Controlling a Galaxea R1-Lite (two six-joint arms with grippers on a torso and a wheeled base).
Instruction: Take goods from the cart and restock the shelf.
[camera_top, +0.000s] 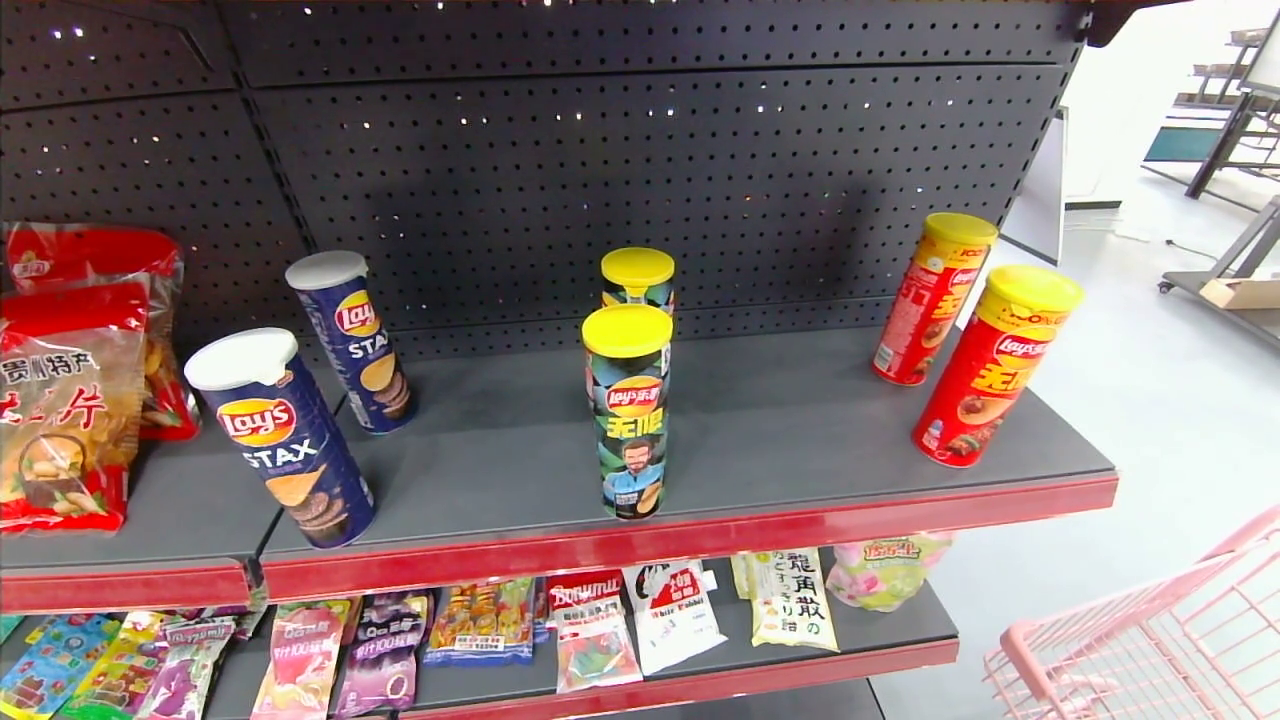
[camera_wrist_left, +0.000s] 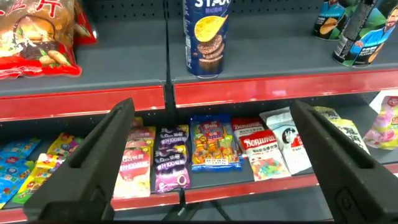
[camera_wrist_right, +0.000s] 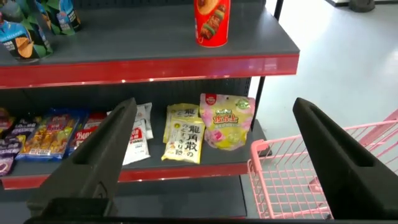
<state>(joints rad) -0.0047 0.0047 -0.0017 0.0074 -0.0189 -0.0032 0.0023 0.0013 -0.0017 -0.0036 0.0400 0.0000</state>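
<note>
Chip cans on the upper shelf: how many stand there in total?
6. Left: front blue can, back blue can. Middle: front green can, back green can. Right: front red can, back red can. None seems hidden.

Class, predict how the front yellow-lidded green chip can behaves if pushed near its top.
Tall and narrow, the green chip can probably tips rather than slides. Standing near the red front edge, it might fall off the shelf. Round, it would likely roll.
</note>
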